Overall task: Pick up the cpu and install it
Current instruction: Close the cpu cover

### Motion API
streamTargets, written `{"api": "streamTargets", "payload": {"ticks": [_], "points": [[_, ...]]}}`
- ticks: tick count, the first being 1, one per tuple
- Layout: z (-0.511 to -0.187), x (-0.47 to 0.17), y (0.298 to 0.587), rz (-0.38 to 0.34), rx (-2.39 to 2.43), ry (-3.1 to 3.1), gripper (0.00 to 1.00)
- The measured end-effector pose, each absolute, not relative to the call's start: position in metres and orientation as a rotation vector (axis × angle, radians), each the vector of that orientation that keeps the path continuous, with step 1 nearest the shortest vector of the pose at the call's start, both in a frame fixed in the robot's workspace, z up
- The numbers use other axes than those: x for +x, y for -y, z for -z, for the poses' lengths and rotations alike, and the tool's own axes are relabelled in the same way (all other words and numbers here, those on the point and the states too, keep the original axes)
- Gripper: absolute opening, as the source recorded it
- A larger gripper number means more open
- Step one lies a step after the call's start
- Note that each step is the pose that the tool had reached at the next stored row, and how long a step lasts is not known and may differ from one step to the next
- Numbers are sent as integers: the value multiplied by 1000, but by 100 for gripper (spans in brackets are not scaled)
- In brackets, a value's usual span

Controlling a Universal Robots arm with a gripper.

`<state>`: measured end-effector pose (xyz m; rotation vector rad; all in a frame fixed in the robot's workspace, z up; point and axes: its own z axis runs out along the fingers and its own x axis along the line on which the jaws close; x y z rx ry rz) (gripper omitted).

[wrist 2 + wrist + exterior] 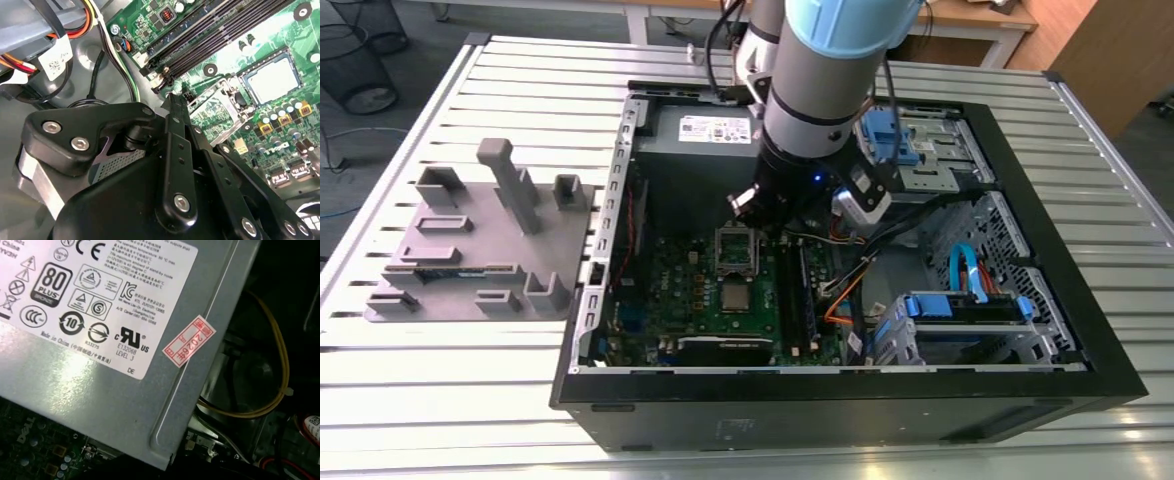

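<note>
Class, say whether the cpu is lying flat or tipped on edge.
Flat. In the second wrist view the cpu lies with its silvery top facing up, level with the green motherboard around it.

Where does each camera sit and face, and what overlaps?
Exterior view: above, looking down into the open computer case; the arm shows.
Second wrist view: on the arm, facing the motherboard and cpu past the gripper.
First wrist view: on the arm, facing the power supply.
Shared: exterior and second wrist views both show the motherboard.
</note>
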<state>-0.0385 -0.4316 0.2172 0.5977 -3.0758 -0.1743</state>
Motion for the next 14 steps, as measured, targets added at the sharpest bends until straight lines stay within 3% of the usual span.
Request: {"api": "streamTargets", "payload": {"ticks": [14], "points": [[-207, -38, 428, 180, 601, 3075, 11]]}}
